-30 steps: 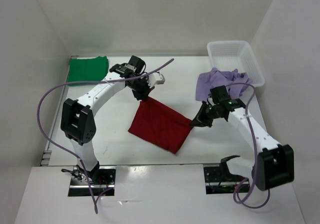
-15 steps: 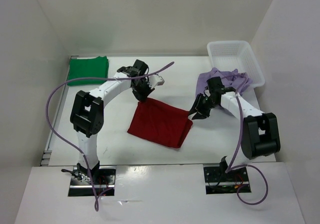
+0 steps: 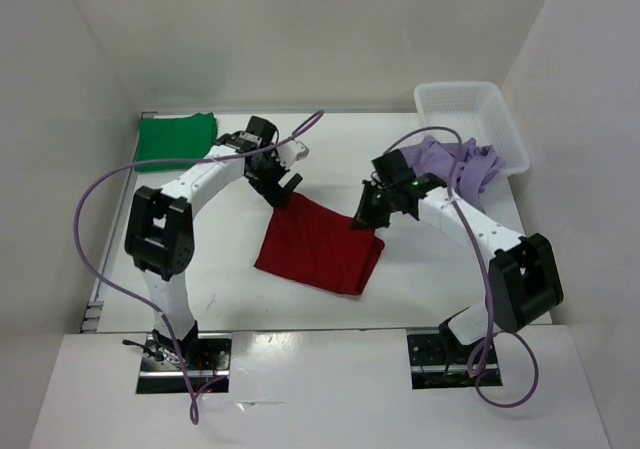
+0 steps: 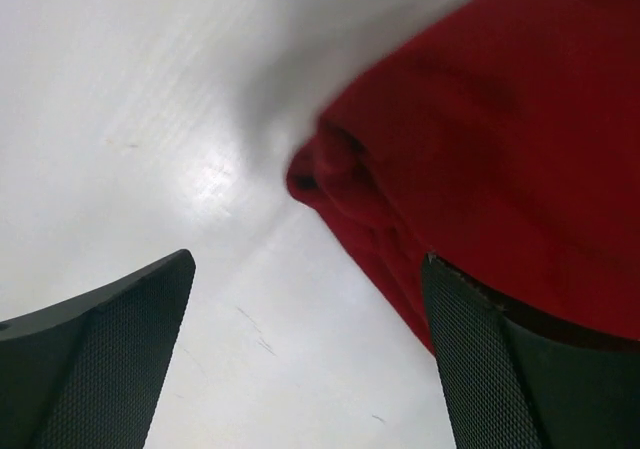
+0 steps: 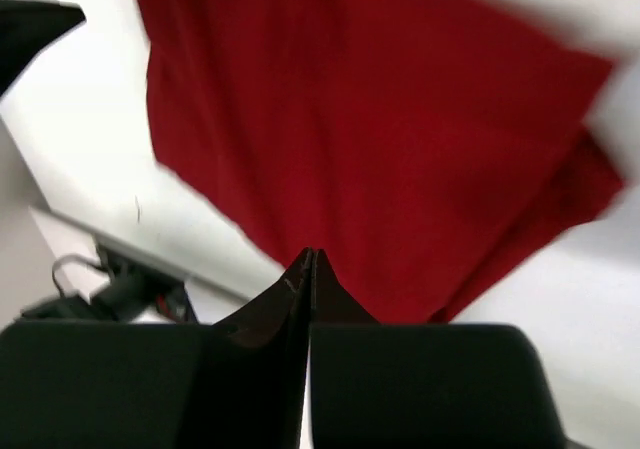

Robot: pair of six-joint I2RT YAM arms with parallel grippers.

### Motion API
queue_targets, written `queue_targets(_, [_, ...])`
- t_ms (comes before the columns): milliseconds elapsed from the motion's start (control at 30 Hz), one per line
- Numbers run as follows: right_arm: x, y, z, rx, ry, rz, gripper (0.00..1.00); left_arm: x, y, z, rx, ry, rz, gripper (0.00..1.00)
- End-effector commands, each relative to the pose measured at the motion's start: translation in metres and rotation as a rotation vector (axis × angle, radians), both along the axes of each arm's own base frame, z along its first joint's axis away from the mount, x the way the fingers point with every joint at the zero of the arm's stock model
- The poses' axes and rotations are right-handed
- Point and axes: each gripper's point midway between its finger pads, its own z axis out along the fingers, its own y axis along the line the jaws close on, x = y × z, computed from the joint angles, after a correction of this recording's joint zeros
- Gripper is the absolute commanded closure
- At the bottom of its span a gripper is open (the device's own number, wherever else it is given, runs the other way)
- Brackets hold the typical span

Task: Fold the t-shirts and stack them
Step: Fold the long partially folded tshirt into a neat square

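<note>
A dark red t-shirt point(image 3: 320, 251) lies folded flat at the table's middle. My left gripper point(image 3: 283, 186) hovers at its far left corner, jaws open wide; in the left wrist view point(image 4: 300, 369) bare table and the shirt's corner lie between the fingers, and the bunched red t-shirt point(image 4: 500, 149) runs beside the right finger point(image 4: 510, 369). My right gripper point(image 3: 361, 220) is at the shirt's far right corner. In the right wrist view its tips point(image 5: 310, 261) are shut, with nothing between them, over the red t-shirt point(image 5: 380, 119). A folded green t-shirt point(image 3: 177, 139) lies far left. A crumpled lavender t-shirt point(image 3: 450, 161) lies far right.
A white lattice basket point(image 3: 470, 109) stands at the far right corner, with the lavender cloth against its near side. White walls close in the table on three sides. Purple cables loop off both arms.
The left gripper opened and let go of the red shirt's corner. The right gripper released the right edge, swung left and shut again. The shirt now lies flat.
</note>
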Motion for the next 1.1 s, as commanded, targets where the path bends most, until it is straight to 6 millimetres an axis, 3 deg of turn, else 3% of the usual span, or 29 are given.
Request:
queue_targets(0, [-0.016,0.017,-0.019,0.008,0.043,-0.038,1.00,-0.031,-0.031,0.022,-0.117,-0.026,-0.067,0.00])
queue_targets(133, [-0.029,0.019,-0.049,-0.035,0.123,-0.027,1.00,-0.045,-0.041,-0.009,-0.151,0.056,-0.076,0.02])
queue_targets(200, [-0.027,0.009,-0.064,-0.098,0.120,-0.034,1.00,-0.040,-0.045,-0.026,-0.155,0.082,-0.047,0.06])
queue_targets(267, [-0.021,-0.003,-0.077,-0.142,0.137,-0.063,1.00,-0.033,-0.035,-0.043,-0.133,0.117,0.004,0.12])
queue_targets(333, [-0.020,-0.006,-0.082,-0.164,0.138,-0.072,1.00,-0.026,-0.018,-0.057,-0.074,0.123,0.071,0.21])
queue_targets(433, [-0.013,-0.017,-0.084,-0.187,0.123,-0.088,1.00,-0.018,0.015,-0.072,-0.017,0.116,0.152,0.47])
queue_targets(467, [-0.009,-0.020,-0.088,-0.192,0.125,-0.092,1.00,-0.019,0.022,-0.078,-0.011,0.133,0.168,0.60])
queue_targets(533, [0.005,-0.014,-0.082,-0.189,0.087,-0.063,1.00,-0.021,0.035,-0.081,-0.022,0.160,0.197,0.67])
queue_targets(633, [0.025,-0.013,-0.087,-0.224,0.075,-0.044,1.00,-0.029,0.041,-0.082,-0.045,0.193,0.218,0.67])
queue_targets(700, [0.037,-0.010,-0.084,-0.232,0.048,-0.028,1.00,-0.039,0.036,-0.078,-0.094,0.240,0.207,0.56])
queue_targets(733, [0.048,-0.004,-0.072,-0.217,0.009,-0.024,1.00,-0.044,0.028,-0.067,-0.172,0.267,0.188,0.43])
queue_targets(867, [0.058,0.002,-0.049,-0.197,-0.030,-0.005,1.00,-0.049,0.027,-0.018,-0.266,0.238,0.170,0.29])
queue_targets(900, [0.058,0.000,-0.036,-0.194,-0.058,-0.013,0.95,-0.050,0.029,-0.009,-0.282,0.229,0.173,0.27])
queue_targets(933, [0.056,-0.001,-0.032,-0.185,-0.060,-0.024,0.66,-0.050,0.032,0.007,-0.303,0.199,0.174,0.23])
queue_targets(967, [0.051,-0.003,-0.029,-0.177,-0.051,-0.044,0.50,-0.053,0.038,0.011,-0.324,0.206,0.191,0.20])
queue_targets(1000, [0.039,-0.008,-0.036,-0.182,-0.027,-0.052,0.42,-0.055,0.043,0.013,-0.327,0.200,0.201,0.18])
queue_targets(1067, [0.027,-0.002,-0.027,-0.111,-0.027,-0.045,0.27,-0.065,0.045,0.008,-0.344,0.220,0.208,0.15])
